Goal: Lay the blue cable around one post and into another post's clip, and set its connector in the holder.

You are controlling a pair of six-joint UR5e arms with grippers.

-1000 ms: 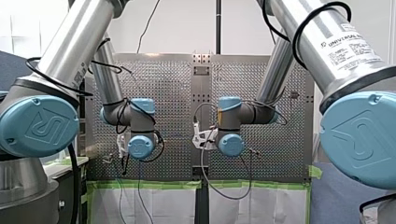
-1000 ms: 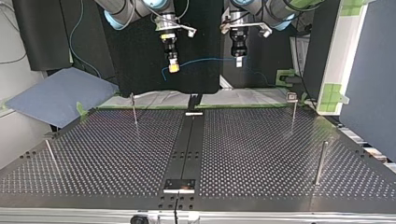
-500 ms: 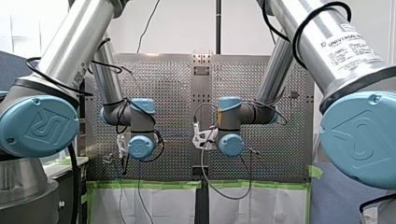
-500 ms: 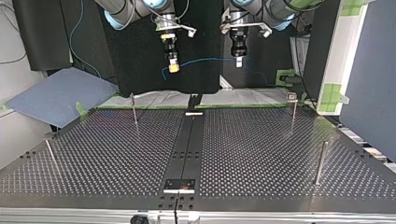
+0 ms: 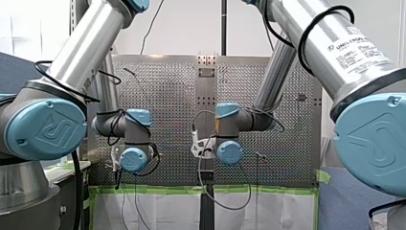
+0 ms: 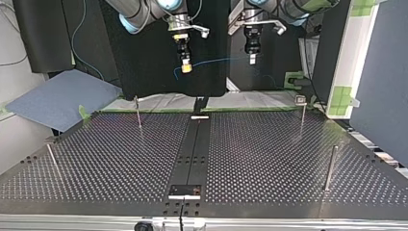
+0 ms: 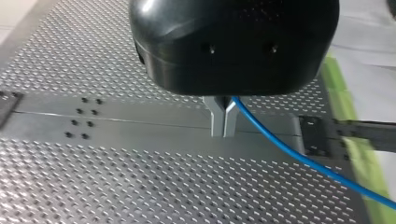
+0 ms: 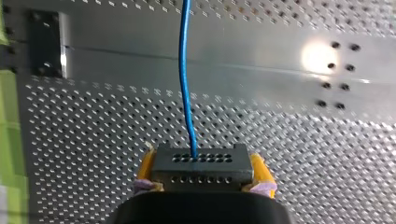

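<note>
Evidently routing has not begun: my right end effector (image 8: 203,169) is clamped on the black connector (image 8: 201,161), my left end effector (image 7: 223,122) pinched together on the blue cable (image 7: 280,149), both held above the counter (image 6: 269,159). Next, I judge, comes lowering the cable beside a post (image 6: 138,111).

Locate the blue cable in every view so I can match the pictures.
Front view: not visible.
Top view: blue cable strung in the air between my right gripper and my left gripper.
Left wrist view: slants away from my left gripper.
Right wrist view: runs straight ahead from the connector in my right gripper.
Shared landmark: the table's plain centre strip.
</note>
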